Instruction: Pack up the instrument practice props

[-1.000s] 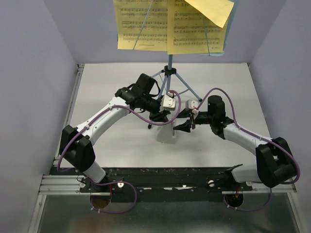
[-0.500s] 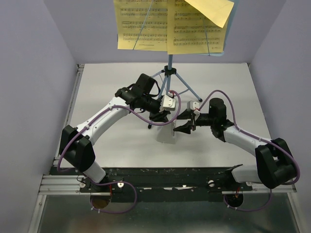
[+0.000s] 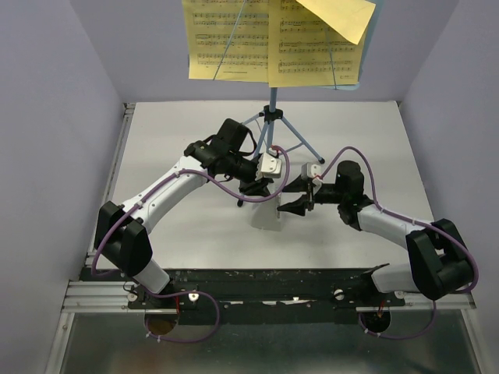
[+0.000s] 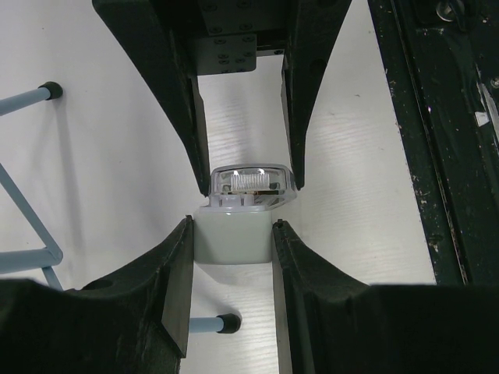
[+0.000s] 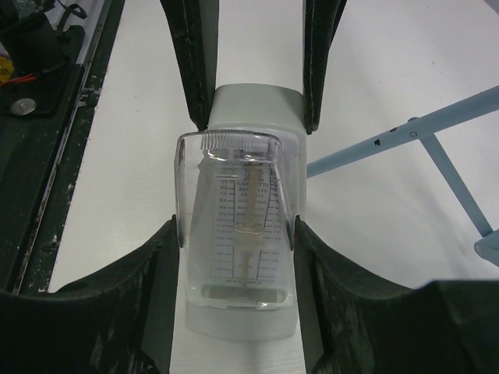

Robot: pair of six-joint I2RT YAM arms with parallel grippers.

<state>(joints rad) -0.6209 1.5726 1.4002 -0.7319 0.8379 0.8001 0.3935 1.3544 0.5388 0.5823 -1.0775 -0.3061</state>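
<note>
Though the top view shows only 1 pale plastic piece (image 3: 265, 216) on the table (image 3: 179, 132), wrist views reveal its clear cover (image 5: 234, 195). The left gripper (image 4: 231, 230) clamps its whitish body, the right gripper (image 5: 234, 226) its cover. Behind, 1 music stand (image 3: 271, 101) holds 3 yellow pages (image 3: 226, 39).

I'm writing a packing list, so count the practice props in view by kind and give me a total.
Light-blue metal music stand: 1
Yellow paper sheets, two showing printed music: 3
Whitish translucent plastic piece: 1
Total: 5
</note>
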